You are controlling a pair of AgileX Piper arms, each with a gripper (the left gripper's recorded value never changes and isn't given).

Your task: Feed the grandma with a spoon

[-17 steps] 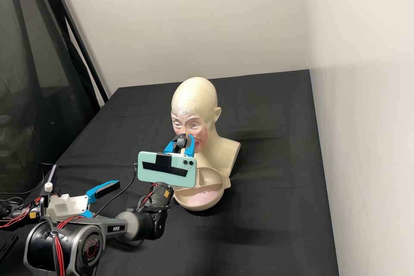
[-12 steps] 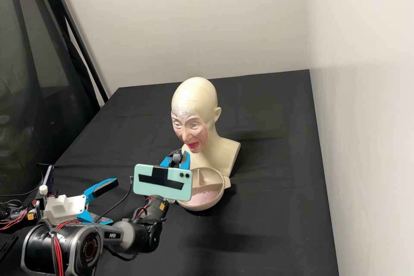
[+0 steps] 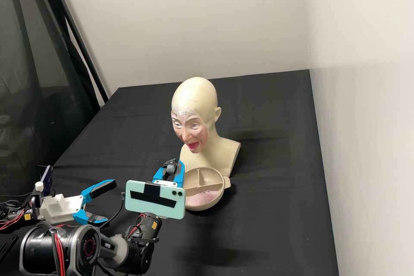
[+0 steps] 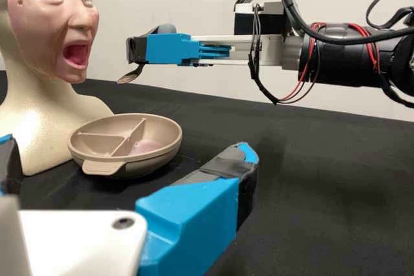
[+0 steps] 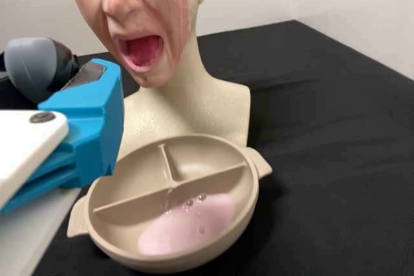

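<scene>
two arms work at the black worktop (image 3: 267, 138), both coming in from the near left corner in the high view.

right gripper (image 3: 169, 173): clenched on the spoon (image 4: 132, 76). the grey handle is pinched between the blue fingers, and the spoon's scoop pokes out past and a little below the fingertips. the left wrist view shows it held in the air, roughly level, pointing at the mannequin head (image 3: 196, 112). the scoop sits a little below the open red mouth and clear of the face. cannot tell whether it carries anything.

mannequin head: pale, bald, upright on its bust near the middle of the worktop, mouth wide open.

bowl (image 3: 207, 203): beige, three compartments, small tab handles, resting on the worktop against the front of the bust. pink liquid (image 5: 187, 224) with a few bubbles lies in the large compartment on the side away from the head. the two smaller compartments look dry.

left gripper (image 3: 110, 202): released, fingers spread wide with nothing between them, low over the near left of the worktop and well apart from the bowl.

a mint-green phone (image 3: 155, 198) with a strip of black tape rides on the right arm's wrist, behind its gripper.
</scene>
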